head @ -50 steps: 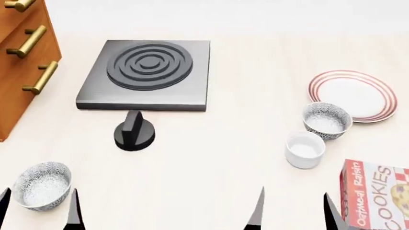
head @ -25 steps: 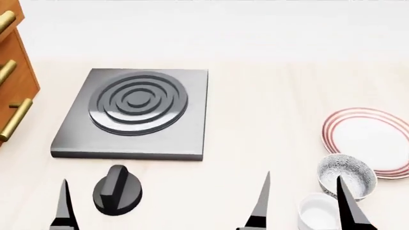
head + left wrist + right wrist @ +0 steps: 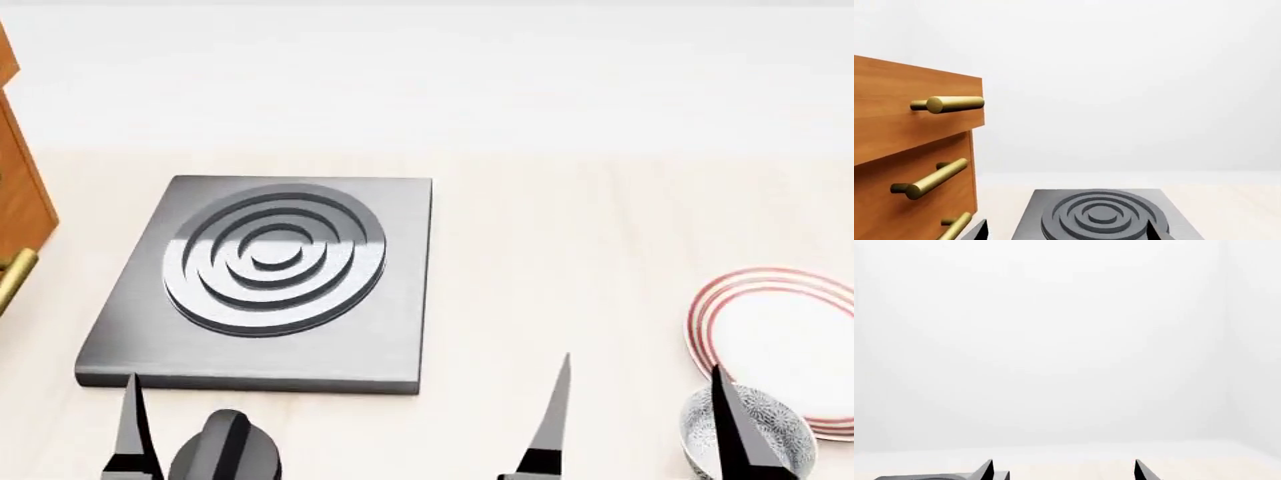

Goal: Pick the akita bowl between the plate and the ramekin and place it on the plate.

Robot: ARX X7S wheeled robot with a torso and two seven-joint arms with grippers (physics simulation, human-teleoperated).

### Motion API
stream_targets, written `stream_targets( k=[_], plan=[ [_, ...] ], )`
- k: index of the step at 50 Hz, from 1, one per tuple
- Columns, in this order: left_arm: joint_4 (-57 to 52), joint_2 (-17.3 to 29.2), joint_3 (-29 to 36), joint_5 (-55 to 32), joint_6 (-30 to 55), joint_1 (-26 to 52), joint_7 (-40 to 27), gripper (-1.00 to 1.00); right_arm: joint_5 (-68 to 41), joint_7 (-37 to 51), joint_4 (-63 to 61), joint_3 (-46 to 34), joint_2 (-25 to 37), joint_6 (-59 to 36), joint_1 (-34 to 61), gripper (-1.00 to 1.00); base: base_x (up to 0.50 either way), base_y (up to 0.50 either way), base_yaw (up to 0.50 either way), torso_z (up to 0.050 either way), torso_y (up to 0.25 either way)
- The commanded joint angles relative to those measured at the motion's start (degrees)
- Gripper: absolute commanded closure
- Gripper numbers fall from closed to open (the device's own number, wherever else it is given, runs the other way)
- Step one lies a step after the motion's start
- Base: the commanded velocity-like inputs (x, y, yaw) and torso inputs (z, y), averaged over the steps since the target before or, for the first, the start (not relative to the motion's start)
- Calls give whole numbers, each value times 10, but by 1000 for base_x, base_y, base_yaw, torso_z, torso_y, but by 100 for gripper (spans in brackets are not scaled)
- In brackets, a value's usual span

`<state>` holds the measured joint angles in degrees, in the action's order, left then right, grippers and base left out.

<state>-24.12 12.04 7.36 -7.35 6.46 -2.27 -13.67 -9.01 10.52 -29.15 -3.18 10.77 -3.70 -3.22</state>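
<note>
The plate (image 3: 787, 340), white with red rings, lies at the right edge of the head view. Just in front of it sits the akita bowl (image 3: 767, 440), speckled grey, cut by the frame's lower edge and partly hidden behind one finger (image 3: 731, 430) of my right gripper (image 3: 641, 435). That gripper is open and empty, and the bowl stands beyond its right finger, not between the two. The ramekin is out of view. My left gripper (image 3: 1069, 232) is open too, nothing in it, pointing at the stove burner. The right gripper (image 3: 1065, 472) faces bare counter and wall.
A dark grey stove burner plate (image 3: 267, 280) lies left of centre, its black knob (image 3: 227, 452) in front of it. A wooden drawer cabinet (image 3: 914, 150) with brass handles (image 3: 937, 177) stands at the far left. A pale wall runs along the counter's back.
The head view has shifted forward, so everything slides down the picture. The ramekin and the cookie box have dropped out of view, and the bowl is now at the lower edge.
</note>
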Motion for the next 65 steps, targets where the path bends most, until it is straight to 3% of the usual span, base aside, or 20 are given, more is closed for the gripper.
stream_targets(
  k=[1, 37, 65],
  plan=[
    [-2, -6, -8, 10, 9, 3, 12, -100, -35, -20, 5, 25, -8, -26, 8, -100, 0, 0, 0, 0, 0],
    [5, 4, 0, 1, 2, 2, 1, -100, -48, -13, 12, 10, 8, -32, 9, -100, 0, -448, 0, 0, 0],
    [5, 17, 9, -12, 3, 6, -12, -100, -48, -21, 27, -11, 20, 5, 2, -100, 32, -15, 0, 0, 0]
  ],
)
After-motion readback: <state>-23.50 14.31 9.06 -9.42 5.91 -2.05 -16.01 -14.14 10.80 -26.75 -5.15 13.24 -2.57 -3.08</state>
